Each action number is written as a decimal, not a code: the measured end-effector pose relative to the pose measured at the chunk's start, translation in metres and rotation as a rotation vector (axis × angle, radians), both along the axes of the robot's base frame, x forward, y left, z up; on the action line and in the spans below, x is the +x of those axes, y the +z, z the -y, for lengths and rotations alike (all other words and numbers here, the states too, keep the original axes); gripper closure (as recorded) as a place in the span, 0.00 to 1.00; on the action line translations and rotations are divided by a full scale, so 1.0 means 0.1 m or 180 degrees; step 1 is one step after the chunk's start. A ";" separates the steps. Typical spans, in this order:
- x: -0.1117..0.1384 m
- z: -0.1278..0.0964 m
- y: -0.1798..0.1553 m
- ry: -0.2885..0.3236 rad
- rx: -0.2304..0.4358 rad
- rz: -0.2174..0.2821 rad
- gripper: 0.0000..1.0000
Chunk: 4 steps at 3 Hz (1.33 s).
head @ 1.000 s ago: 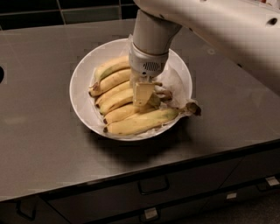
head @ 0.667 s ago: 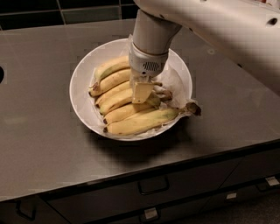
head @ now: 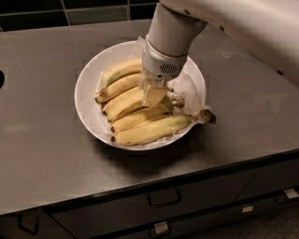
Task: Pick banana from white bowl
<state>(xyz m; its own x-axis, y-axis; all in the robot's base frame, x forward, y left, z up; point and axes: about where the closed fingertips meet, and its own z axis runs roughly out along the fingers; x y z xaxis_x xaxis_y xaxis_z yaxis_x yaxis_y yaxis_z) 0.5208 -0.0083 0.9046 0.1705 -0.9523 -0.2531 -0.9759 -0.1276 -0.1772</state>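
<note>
A large shallow white bowl (head: 85, 77), lined with crinkled white paper (head: 190, 91), sits in the middle of a grey metal counter (head: 42, 154). Several yellow bananas (head: 149, 130) lie side by side in it, stems to the right, and one stem (head: 208, 115) sticks out over the rim. My gripper (head: 154, 95) points straight down into the bowl and touches the middle bananas near their stem ends. Its white wrist (head: 163, 51) hides part of the upper bananas.
My white arm (head: 243, 28) comes in from the upper right over the counter. A dark tiled wall (head: 70, 9) runs along the back. Drawers with handles (head: 163, 198) sit below the counter's front edge.
</note>
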 end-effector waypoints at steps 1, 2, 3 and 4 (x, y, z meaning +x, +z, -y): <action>-0.10 0.04 0.25 0.0058 0.0168 0.0230 1.00; -0.22 0.13 0.56 0.0088 0.0392 0.0529 1.00; -0.28 0.17 0.90 0.0143 0.0468 0.0796 1.00; -0.28 0.17 0.90 0.0143 0.0468 0.0796 1.00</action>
